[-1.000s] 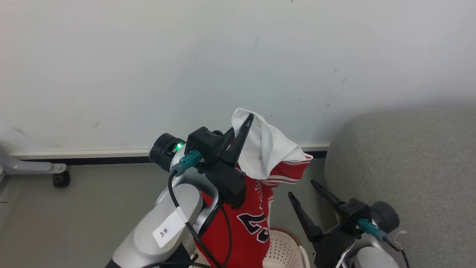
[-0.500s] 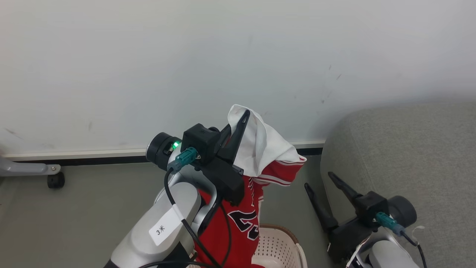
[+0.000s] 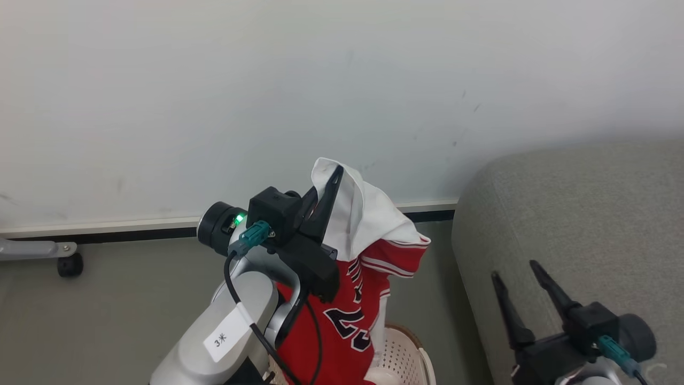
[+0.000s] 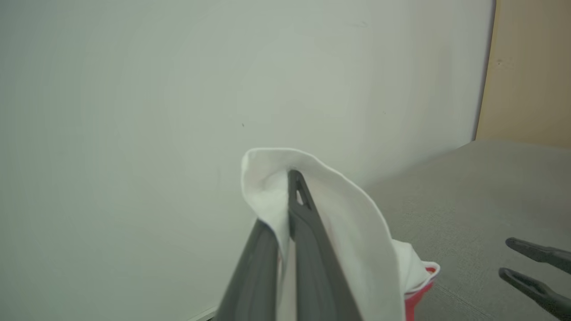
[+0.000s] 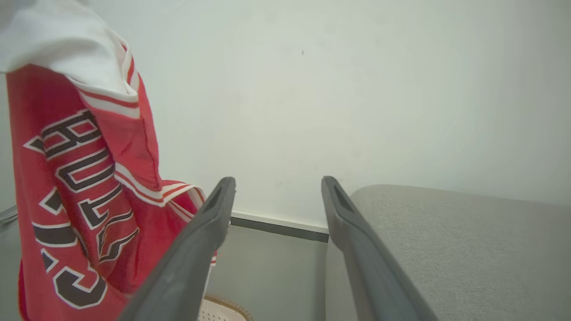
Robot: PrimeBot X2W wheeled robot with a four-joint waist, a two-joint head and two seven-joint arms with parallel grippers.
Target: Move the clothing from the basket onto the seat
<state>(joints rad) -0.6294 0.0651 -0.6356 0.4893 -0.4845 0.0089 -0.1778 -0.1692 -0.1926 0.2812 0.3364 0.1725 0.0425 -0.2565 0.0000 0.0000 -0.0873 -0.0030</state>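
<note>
Head view: seat, a big grey cushion, lies off to the right of the left gripper and just beyond the right gripper. Jersey, red with black numbers, hangs straight down from the left gripper with its white inner side folded over the fingertips. Its lower end drops toward the basket directly below; can't tell if the hem has cleared the rim.

Step looks like the carry: jersey is lifted out but not yet over the seat. Next move likely needs the left arm to stay about where it is, then let go.

Left gripper is clenched on a pinch of the jersey's white side, fingers together in the left wrist view. Right gripper is spread wide, empty, touching nothing, to the right of the jersey.
</note>
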